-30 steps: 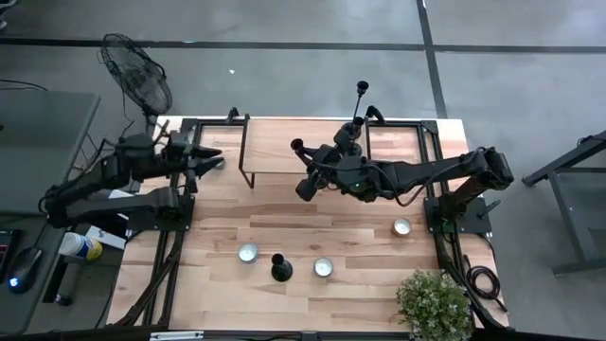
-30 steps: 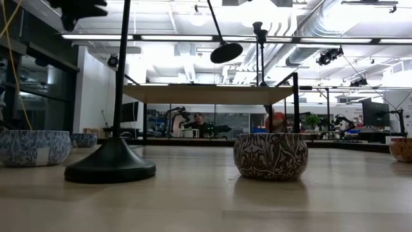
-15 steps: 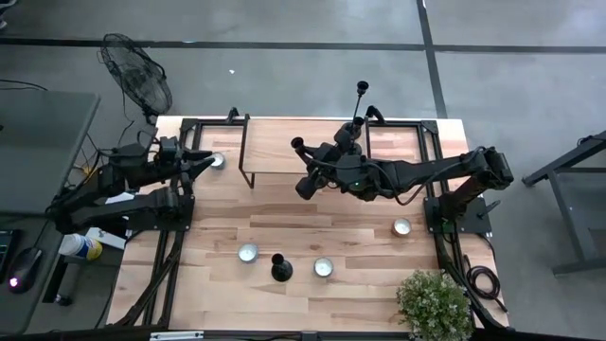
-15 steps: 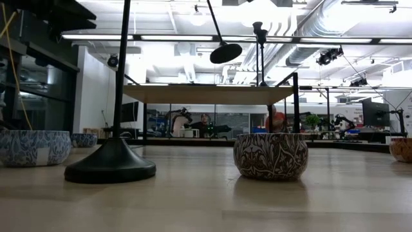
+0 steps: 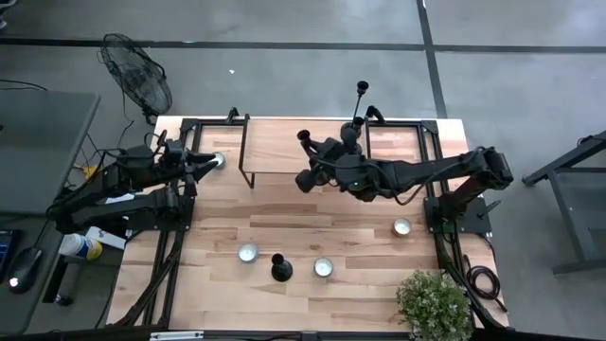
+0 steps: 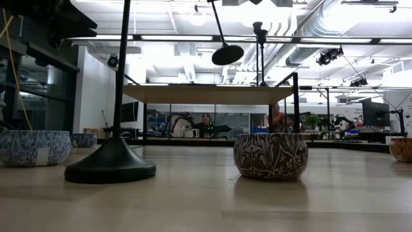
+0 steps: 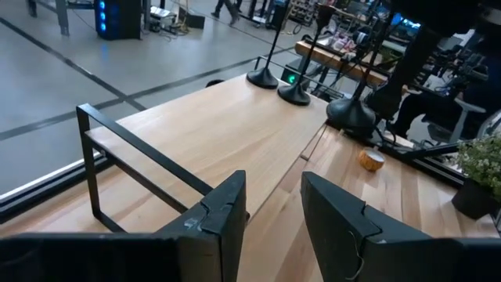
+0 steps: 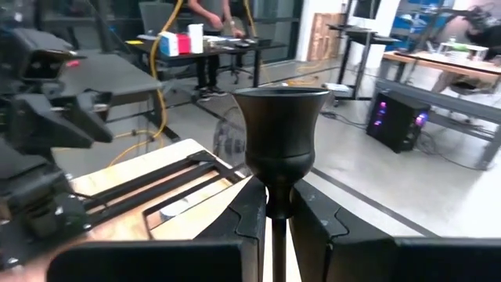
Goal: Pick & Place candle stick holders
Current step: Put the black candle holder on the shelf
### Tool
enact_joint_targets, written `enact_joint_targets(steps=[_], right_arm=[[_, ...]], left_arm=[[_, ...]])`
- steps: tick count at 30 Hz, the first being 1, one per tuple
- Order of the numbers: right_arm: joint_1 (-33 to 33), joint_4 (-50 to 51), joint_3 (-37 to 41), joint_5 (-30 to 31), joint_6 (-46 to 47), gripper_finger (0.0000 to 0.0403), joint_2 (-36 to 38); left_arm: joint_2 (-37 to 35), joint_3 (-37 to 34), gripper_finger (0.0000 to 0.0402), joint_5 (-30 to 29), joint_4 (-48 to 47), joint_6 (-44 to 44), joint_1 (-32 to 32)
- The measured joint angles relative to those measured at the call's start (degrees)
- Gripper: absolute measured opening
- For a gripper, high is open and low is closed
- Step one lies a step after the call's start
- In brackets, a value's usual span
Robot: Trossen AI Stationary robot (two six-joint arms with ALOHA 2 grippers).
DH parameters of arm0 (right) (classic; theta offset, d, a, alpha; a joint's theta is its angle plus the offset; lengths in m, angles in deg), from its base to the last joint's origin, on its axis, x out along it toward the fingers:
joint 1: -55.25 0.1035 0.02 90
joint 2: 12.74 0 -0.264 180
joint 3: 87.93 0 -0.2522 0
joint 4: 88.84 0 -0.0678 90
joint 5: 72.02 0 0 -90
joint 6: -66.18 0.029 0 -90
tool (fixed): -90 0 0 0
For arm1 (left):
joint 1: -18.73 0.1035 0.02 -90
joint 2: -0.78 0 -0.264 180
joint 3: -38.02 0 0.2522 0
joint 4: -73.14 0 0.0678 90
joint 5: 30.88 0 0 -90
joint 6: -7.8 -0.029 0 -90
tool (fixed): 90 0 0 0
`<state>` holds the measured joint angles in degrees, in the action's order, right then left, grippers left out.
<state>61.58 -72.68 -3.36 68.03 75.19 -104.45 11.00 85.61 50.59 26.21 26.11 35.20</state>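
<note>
Gripping a matte black metal candlestick holder (image 8: 279, 153) by its stem, the right gripper (image 8: 274, 210) hovers above the raised wooden shelf (image 5: 303, 152); left gripper (image 7: 274, 213), fingers apart, waits beside it.

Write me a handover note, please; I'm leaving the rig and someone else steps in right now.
Right gripper: shut on a candle holder, held over the raised shelf.
Left gripper: open, empty, at the table's left edge near a small bowl.
Done: two holders stand on the shelf's far end.
Left: set down the held one; another holder still stands on the table between two bowls.
</note>
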Motion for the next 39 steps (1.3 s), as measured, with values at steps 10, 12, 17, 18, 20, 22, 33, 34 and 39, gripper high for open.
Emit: enact_joint_targets(steps=[10, 12, 17, 18, 20, 22, 33, 34, 39], right_arm=[[2.1, -1.8, 0.1, 11.1, 2.5, 0.0028, -2.9], [2.1, -1.9, 0.1, 13.2, 2.5, 0.0028, -2.9], [1.2, -2.1, 0.1, 14.0, 3.0, 0.0028, -3.4], [1.0, -2.3, 0.1, 14.0, 3.0, 0.0028, -3.5], [0.6, -2.9, 0.1, 13.5, 2.7, 0.0028, -3.7], [0.3, -3.6, 0.1, 13.5, 2.7, 0.0028, -3.7], [-0.1, -18.7, 5.6, 7.9, -4.2, 0.0028, -3.6], [-0.1, -20.8, 6.4, 7.3, -5.1, 0.0028, -3.5], [-0.8, -26.7, 9.2, 3.4, -7.5, 0.0028, -3.3]], left_arm=[[0.0, 0.0, 0.0122, 0.0, 0.0, 0.0, 0.0], [0.0, 0.0, 0.0122, 0.0, 0.0, 0.0, 0.0], [0.0, 0.0, 0.0122, -0.1, 0.0, 0.0, 0.0], [0.0, 0.0, 0.0122, -0.1, 0.0, 0.0, 0.0], [0.0, 0.0, 0.0122, -0.2, 0.0, 0.0, 0.0], [0.0, 0.0, 0.0122, -0.2, 0.0, 0.0, 0.0], [0.0, 0.0, 0.0122, 0.0, -3.3, 0.0, 0.0], [0.0, 0.0, 0.0122, 0.0, -4.0, 0.0, 0.0], [0.0, 0.0, 0.0122, 0.1, -5.9, 0.7, 0.0]])
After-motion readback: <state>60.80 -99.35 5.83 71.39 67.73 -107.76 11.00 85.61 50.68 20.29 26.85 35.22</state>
